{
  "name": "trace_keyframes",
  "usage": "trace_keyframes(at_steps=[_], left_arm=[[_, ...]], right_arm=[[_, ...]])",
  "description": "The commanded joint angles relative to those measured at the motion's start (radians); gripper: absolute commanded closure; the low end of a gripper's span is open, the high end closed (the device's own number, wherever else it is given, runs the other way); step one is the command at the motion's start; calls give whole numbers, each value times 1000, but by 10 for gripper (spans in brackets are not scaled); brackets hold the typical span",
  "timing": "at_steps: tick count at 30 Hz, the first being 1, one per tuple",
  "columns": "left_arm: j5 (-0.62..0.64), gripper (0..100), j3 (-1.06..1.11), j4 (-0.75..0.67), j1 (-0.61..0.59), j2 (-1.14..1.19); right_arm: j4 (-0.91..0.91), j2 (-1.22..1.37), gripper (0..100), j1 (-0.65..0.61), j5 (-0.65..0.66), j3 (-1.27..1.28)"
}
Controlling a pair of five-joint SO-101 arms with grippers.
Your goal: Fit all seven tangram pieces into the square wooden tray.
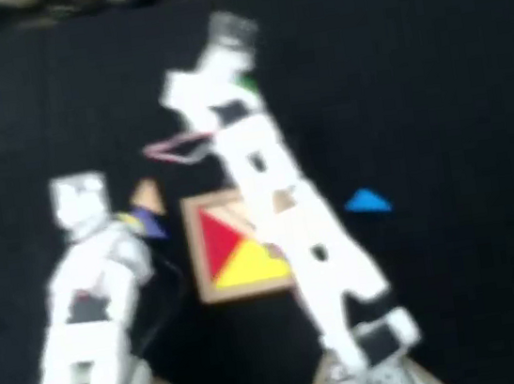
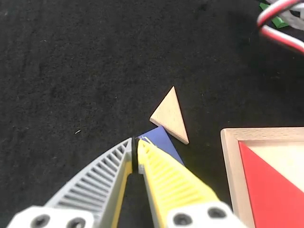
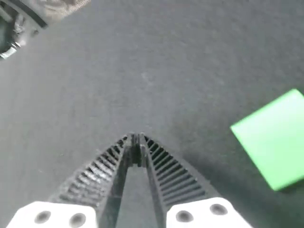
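The square wooden tray [image 1: 201, 256] sits mid-table with a red triangle [image 1: 217, 237] and a yellow triangle [image 1: 248, 267] inside it. Left of the tray lie a bare wood triangle [image 2: 170, 115] and a dark blue piece [image 2: 163, 141]. My left gripper [image 2: 135, 142] is shut, its tips at the blue piece's near corner. A light blue triangle [image 1: 367, 201] rests right of the tray. A green square [image 3: 275, 137] lies on the cloth beside my right gripper [image 3: 136, 141], which is shut and holds nothing.
The right arm [image 1: 287, 207] stretches across the tray's right edge toward the far side of the table. A red and white cable [image 1: 176, 150] loops beside it. Black cloth covers the whole table.
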Motion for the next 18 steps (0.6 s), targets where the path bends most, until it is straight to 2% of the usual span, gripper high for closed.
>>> trace_keyframes(at_steps=[1, 10, 18], left_arm=[[-11, 970, -4, -14, 5, -6], [-11, 970, -7, 6, 7, -6], [-11, 970, -7, 6, 7, -6]], right_arm=[[49, -16, 988, 18, 3, -13], [316, -27, 988, 58, 14, -24], [557, -64, 988, 192, 21, -24]])
